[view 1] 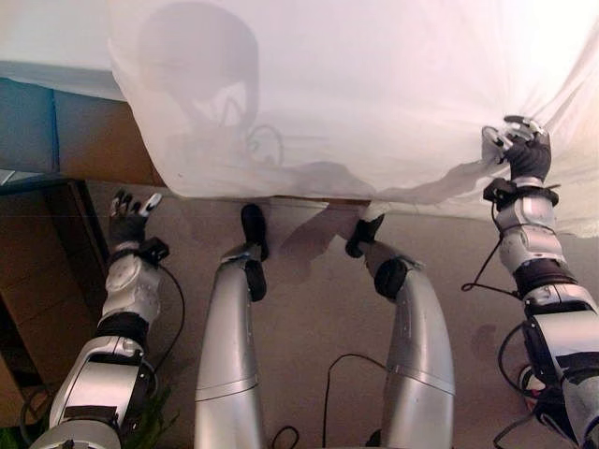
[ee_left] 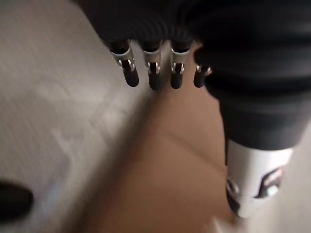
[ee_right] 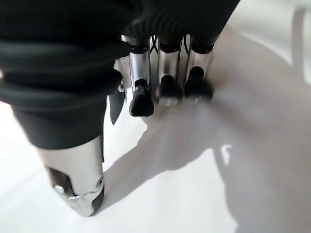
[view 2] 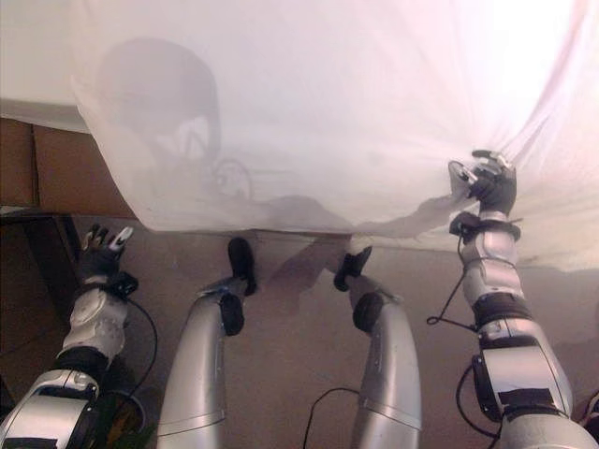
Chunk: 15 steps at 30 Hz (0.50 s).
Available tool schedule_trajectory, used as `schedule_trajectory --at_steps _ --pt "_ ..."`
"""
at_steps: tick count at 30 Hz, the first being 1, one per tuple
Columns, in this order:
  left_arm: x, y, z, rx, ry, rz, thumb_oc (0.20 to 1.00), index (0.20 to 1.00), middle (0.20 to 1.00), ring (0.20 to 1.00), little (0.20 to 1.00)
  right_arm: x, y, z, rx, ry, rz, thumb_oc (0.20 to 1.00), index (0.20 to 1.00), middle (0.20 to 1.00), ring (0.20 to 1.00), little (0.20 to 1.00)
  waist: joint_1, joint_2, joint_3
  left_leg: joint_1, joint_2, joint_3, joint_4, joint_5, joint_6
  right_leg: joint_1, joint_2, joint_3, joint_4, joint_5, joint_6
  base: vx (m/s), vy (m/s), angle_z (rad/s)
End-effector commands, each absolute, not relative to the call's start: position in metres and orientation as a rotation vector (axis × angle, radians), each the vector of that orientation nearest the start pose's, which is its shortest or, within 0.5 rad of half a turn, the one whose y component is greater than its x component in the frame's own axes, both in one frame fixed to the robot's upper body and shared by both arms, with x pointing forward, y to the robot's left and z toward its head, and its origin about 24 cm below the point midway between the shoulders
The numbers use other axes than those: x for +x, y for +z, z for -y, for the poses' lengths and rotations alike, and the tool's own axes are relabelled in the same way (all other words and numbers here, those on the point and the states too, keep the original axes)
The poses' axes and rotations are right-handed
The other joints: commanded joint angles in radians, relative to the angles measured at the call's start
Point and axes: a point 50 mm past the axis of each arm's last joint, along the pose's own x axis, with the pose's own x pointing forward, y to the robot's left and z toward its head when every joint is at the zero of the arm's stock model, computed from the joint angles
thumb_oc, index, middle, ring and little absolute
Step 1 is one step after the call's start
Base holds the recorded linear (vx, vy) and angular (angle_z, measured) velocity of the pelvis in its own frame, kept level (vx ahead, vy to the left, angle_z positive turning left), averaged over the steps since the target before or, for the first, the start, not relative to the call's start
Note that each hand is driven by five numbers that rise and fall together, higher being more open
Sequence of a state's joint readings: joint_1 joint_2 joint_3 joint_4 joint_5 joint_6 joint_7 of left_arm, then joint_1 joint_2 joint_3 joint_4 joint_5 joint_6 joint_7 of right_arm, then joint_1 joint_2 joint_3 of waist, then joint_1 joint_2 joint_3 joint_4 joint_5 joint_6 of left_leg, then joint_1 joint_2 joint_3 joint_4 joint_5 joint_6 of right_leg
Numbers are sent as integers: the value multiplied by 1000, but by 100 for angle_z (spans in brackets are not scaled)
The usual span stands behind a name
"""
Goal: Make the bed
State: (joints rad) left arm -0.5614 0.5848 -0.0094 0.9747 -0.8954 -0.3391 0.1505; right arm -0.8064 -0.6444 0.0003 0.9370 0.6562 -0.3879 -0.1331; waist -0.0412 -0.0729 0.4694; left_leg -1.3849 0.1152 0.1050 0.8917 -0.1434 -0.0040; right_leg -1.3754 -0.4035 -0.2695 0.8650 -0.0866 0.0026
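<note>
A white sheet (view 1: 374,94) covers the bed and hangs over its near edge. My right hand (view 1: 524,150) is on the sheet near that edge at the right. Its dark fingertips (ee_right: 167,92) rest on the cloth and the thumb (ee_right: 77,194) stands apart, with no cloth gathered in it. The hem beside this hand is drawn into a raised fold (view 1: 440,182). My left hand (view 1: 129,217) is open, low at the left, below the sheet's hanging corner. It is off the cloth, in front of the brown bed base (view 1: 103,140), and its fingers (ee_left: 155,73) are straight.
The brown bed base runs under the sheet on the left, with a darker wooden piece (view 1: 47,281) beside my left arm. Grey-beige floor (view 1: 318,309) lies in front of the bed. The sheet hangs lower at the far right (view 1: 580,220).
</note>
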Motion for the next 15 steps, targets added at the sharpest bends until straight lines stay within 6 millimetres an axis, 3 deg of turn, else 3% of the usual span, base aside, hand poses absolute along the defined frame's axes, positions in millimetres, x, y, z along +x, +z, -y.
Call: schedule_trajectory --at_steps 1,11,15 --pt "287 45 -361 -344 754 34 1000 1000 1000 1000 1000 281 36 379 106 -781 -210 1000 1000 1000 1000 1000 5 70 51 -4 -6 4 60 -49 -30 -65 14 10 74 -45 90 0 0 0" --pt "282 33 -354 -323 753 3 1000 1000 1000 1000 1000 255 15 390 76 -843 -312 1000 1000 1000 1000 1000 12 74 51 -20 -6 1 97 -62 -22 -86 -4 17 120 -59 84 1 -1 -2" --pt "282 24 -349 -236 705 -78 1000 1000 1000 1000 1000 234 -3 398 -72 -830 -542 1000 1000 1000 1000 1000 27 82 51 2 0 11 87 -60 -22 -65 -15 4 109 -51 85 -8 -1 1"
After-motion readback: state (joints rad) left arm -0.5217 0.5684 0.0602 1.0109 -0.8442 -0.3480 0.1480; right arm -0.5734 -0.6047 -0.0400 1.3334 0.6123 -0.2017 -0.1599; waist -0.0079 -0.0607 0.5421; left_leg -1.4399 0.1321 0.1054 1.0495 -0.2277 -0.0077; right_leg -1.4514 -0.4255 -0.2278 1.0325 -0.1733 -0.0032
